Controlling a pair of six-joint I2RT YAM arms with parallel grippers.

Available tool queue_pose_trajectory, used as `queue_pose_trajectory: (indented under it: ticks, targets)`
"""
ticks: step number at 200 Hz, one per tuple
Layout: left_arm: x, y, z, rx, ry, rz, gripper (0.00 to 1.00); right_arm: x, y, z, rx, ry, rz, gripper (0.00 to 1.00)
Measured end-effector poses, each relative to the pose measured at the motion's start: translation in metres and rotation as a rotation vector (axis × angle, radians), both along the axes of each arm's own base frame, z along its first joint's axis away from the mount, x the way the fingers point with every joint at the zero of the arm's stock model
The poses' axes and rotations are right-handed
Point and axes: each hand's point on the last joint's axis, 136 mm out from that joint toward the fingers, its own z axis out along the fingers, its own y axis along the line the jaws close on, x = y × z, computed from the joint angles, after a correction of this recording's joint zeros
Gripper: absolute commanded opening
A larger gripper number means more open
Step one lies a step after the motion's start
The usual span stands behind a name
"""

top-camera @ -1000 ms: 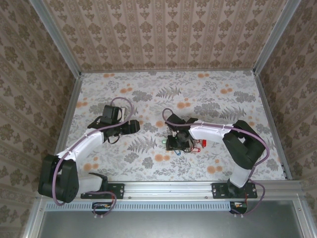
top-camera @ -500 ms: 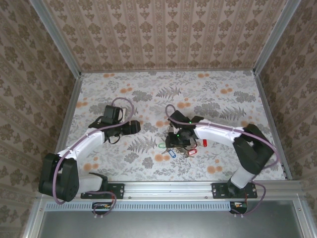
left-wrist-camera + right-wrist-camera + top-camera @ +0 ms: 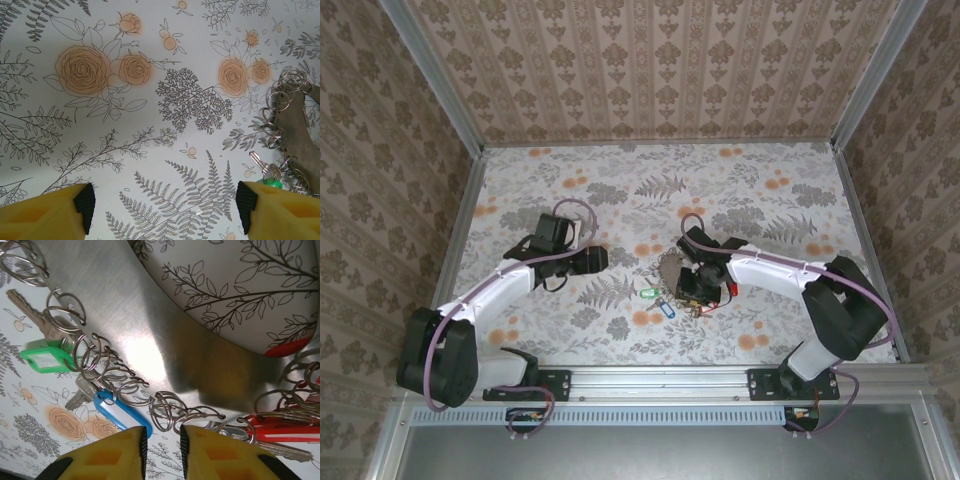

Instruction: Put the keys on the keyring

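**Item 1. Table** (image 3: 760, 190): pale floral surface that carries all the items below.

**Item 2. Left gripper** (image 3: 165, 212): yellow fingers (image 3: 50, 215) spread wide apart with nothing between them. From above it sits at 9 o'clock of the keyring, well apart from it.

**Item 3. Green-tagged key** (image 3: 45, 356): lies flat at 7 o'clock of the keyring. Its metal blade points toward 10 o'clock in the right wrist view, and its head touches the split rings.

**Item 4. Blue-tagged key** (image 3: 122, 414): lies flat at 6 o'clock of the keyring, just beside the green one. A split ring overlaps its tag. Whether it is threaded on cannot be told.

**Item 5. Keyring** (image 3: 150, 340): broad, dull brownish-grey curved band lying on the table near its centre. Many small split rings (image 3: 107, 370) crowd its outer edge.

**Item 6. Right gripper** (image 3: 162, 447): sits at 4 o'clock of the keyring. Its yellow fingers are drawn nearly together with a narrow gap between them, and their tips are just beside the split rings. Nothing can be seen clamped between them.

**Item 7. Red-tagged key** (image 3: 282, 430): lies flat at 4 o'clock of the keyring, among the split rings.
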Motion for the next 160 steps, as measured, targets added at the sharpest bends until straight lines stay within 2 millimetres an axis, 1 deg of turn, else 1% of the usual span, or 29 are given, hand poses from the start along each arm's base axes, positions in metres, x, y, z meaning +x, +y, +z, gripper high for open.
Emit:
queue_pose_trajectory:
  ticks: [10, 76, 114, 160]
  targets:
    - [0.0, 0.0, 0.0, 0.0, 0.0, -0.001, 0.77, -0.001, 0.0, -0.002, -0.001, 0.008, 0.0, 0.25]
    - [0.0, 0.0, 0.0, 0.0, 0.0, -0.002, 0.76, -0.003, 0.002, -0.013, -0.006, 0.044, 0.004, 0.25]
    - [0.0, 0.0, 0.0, 0.001, 0.001, -0.002, 0.76, -0.002, 0.006, -0.012, 0.008, 0.047, 0.008, 0.2]
    - [0.0, 0.0, 0.0, 0.001, 0.0, -0.001, 0.76, 0.0, 0.008, -0.012, 0.012, 0.042, 0.009, 0.2]
